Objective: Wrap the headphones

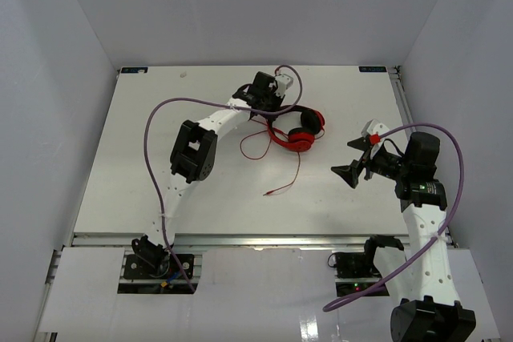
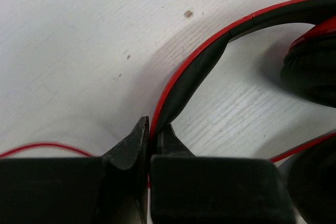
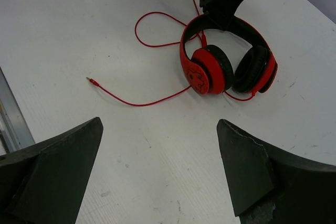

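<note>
The red headphones (image 1: 298,131) lie on the white table, ear cups side by side, also in the right wrist view (image 3: 226,64). My left gripper (image 1: 274,116) is shut on the red-and-black headband (image 2: 202,64), its tips (image 2: 152,129) pinching the band's edge just above the table. The thin red cable (image 1: 298,167) loops left of the headphones and runs toward me to its plug (image 1: 267,193), also seen in the right wrist view (image 3: 90,80). My right gripper (image 1: 353,161) is open and empty, hovering right of the headphones, its jaws wide apart (image 3: 160,129).
A purple arm cable (image 1: 158,122) arcs over the left side of the table, another (image 1: 453,150) over the right arm. A metal rail (image 1: 256,239) borders the near edge. Grey walls enclose the table on three sides.
</note>
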Controlling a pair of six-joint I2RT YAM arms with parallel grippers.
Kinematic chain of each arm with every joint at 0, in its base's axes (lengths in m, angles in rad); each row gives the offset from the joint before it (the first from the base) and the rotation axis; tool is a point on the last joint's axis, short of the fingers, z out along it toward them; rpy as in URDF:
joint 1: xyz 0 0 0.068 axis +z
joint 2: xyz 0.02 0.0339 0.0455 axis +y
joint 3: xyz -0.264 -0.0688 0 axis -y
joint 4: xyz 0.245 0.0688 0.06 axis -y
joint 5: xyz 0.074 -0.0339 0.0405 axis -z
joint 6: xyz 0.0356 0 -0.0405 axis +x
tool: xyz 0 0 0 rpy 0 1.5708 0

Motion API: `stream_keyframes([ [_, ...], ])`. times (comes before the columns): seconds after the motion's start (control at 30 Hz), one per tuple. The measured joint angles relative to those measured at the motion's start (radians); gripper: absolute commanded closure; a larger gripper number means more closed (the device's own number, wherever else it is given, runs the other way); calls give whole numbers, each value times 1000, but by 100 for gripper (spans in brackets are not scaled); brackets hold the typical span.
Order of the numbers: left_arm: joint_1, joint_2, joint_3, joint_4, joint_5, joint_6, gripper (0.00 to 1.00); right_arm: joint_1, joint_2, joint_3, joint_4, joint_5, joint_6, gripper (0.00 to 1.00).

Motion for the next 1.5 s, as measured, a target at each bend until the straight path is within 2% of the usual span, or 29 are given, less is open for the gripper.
stream_keyframes([
  [0.17,26,-188,-200,-22,-35,-106,100,-1,6,0,9,12,27,2],
  [0.27,61,-412,-391,0,-99,-151,100,-1,29,0,53,55,105,4],
  [0.33,84,-592,-526,26,-160,-178,100,0,56,1,97,95,163,10],
  [0.43,118,-865,-701,84,-245,-208,100,1,117,8,169,124,242,10],
  [0.57,135,-1163,-874,116,-327,-240,100,9,236,43,295,-17,270,10],
  [0.67,135,-1304,-941,115,-365,-256,100,55,324,60,431,-146,287,10],
  [0.87,133,-1437,-983,63,-390,-297,100,293,500,193,574,-176,274,10],
  [1.03,134,-1485,-983,12,-378,-359,100,459,620,312,709,-58,288,10],
  [1.23,133,-1521,-967,-41,-327,-426,100,517,787,431,806,-13,358,9],
  [1.4,133,-1527,-922,-53,-278,-492,100,587,905,478,957,-51,522,3],
  [1.43,133,-1527,-910,-53,-269,-509,100,604,925,462,1050,-60,601,0],
  [1.5,133,-1527,-880,-49,-256,-540,100,631,966,421,1256,-77,783,7],
])
